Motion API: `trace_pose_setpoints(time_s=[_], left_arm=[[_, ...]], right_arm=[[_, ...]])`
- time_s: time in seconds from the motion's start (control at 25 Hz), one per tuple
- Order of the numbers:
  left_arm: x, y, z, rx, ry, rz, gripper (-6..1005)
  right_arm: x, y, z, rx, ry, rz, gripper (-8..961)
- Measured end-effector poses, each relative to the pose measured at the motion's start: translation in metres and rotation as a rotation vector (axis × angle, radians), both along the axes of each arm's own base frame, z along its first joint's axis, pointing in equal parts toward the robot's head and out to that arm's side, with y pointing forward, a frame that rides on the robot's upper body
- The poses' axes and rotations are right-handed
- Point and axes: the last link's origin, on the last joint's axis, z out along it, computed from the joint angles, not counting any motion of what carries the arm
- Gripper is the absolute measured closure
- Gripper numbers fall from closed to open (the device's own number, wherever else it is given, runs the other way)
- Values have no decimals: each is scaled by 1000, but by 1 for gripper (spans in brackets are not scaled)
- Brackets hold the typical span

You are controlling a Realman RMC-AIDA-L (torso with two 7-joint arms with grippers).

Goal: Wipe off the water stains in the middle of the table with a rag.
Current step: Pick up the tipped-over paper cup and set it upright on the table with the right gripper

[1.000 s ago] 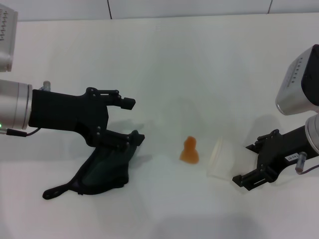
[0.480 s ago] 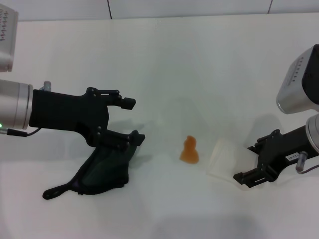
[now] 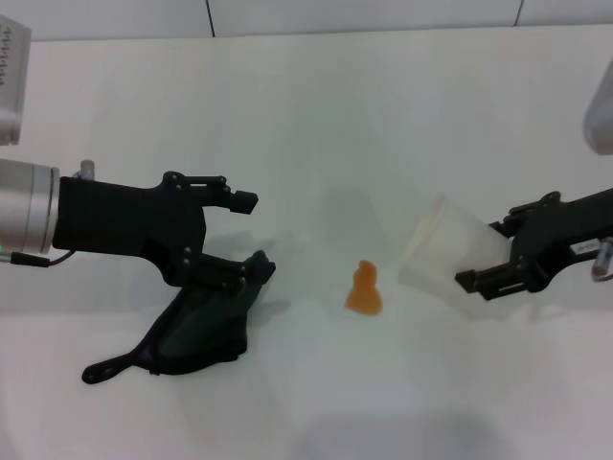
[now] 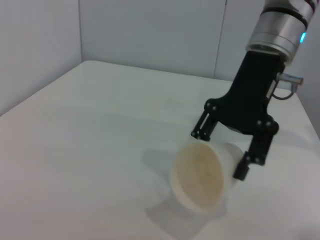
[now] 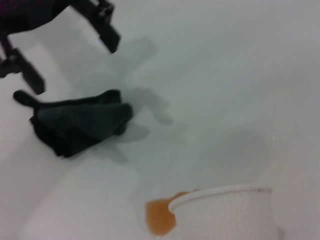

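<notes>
Head view: dark rag (image 3: 199, 326) lying crumpled on the white desk (image 3: 316, 125) toward its left edge, thin tail corner trailing nearer the front edge. Left gripper (image 3: 251, 235) well above the rag, fingers spread wide, nothing held; lower finger well above the cloth, not touching it. Orange water stains (image 3: 364, 289) near the desk's middle, well apart from the rag. Right gripper (image 3: 490, 254) toward the right edge, fingers closed on a tilted translucent cup (image 3: 442, 251) lifted off the desk.

Left wrist view: cup (image 4: 202, 175) clamped at its base, mouth facing this camera, apparently empty.

Right wrist view: rag (image 5: 80, 121) soft, limp, folded thick in the middle. Probably light and compliant; best pinched at the bunched central fold rather than the thin tail.
</notes>
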Motion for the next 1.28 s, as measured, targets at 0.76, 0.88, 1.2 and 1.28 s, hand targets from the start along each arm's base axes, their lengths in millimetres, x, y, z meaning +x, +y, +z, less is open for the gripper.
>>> trace_pose_setpoints(time_s=[0.76,0.88,1.2,1.28], left_arm=[[2,2,2,11,-19,5,110],[3,2,2,9,-20,8,110],[3,3,1,14,-19,11,109],[2,3,1,17,-17,15,109]], right_arm=[[67,19,-9,173,372,96,233],[76,19,-13,201,375,100,233],[95,22,-16,272,357,73,234],[97,21,-17,288,365,77,234]])
